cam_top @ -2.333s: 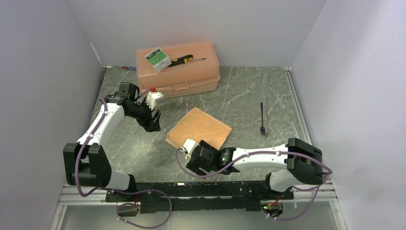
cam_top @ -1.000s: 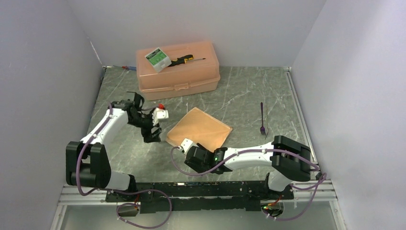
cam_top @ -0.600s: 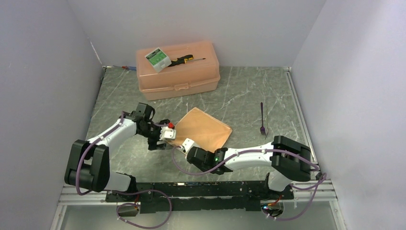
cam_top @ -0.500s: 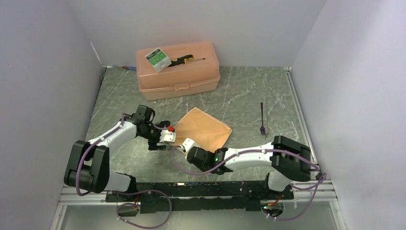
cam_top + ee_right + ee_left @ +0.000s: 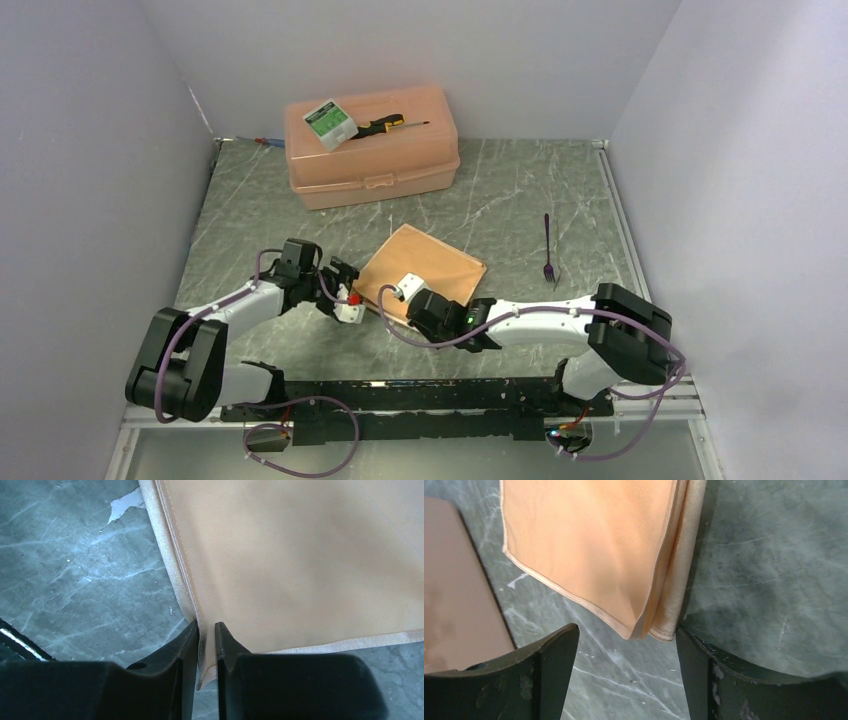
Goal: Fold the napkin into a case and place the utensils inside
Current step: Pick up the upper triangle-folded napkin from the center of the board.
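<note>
- The napkin (image 5: 430, 268) lies flat on the table (image 5: 520, 200), near its middle and in front of both arms. It is folded into a layered square, and no case is formed yet.
- The right gripper (image 5: 206, 630) is closing on the napkin's stitched hem, close to a near corner. The cloth edge runs up between the two narrow-set fingers. This pinch probably serves to lift or anchor the cloth for the next fold.
- The left gripper (image 5: 626, 635) is released. Its fingers stand wide on either side of the napkin's left corner, where stacked layers show. Judged purpose: to close on that corner so both arms carry one edge.
- The fork (image 5: 548, 252), the only utensil visible, lies well apart to the right, outside the folding area.
- The plastic box (image 5: 372, 150), with a screwdriver (image 5: 392, 125) on its lid, stands at the far edge, uninvolved.
</note>
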### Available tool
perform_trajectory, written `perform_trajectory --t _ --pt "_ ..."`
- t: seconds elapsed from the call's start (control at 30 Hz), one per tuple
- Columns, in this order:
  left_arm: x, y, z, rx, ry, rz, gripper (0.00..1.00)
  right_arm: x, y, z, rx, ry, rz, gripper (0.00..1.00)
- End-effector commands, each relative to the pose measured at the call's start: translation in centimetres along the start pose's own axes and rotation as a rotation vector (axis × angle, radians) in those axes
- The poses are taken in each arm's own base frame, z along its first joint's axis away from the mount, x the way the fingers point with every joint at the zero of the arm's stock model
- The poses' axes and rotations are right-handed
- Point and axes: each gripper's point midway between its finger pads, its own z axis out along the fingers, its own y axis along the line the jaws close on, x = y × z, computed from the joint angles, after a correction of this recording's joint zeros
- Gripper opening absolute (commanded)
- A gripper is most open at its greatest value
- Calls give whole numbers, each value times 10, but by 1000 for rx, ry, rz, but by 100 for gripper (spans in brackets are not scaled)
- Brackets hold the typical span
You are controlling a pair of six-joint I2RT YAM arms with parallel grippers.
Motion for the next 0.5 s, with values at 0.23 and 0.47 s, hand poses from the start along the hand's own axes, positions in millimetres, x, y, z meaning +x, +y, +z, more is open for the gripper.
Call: perform_trajectory --t 0.23,0.47 --pt "-12 -17 8 16 -47 126 74 -18 -2 -4 -73 -64 57 16" --pt "-25 -31 8 102 -104 91 72 -23 -8 -8 -90 -87 97 12"
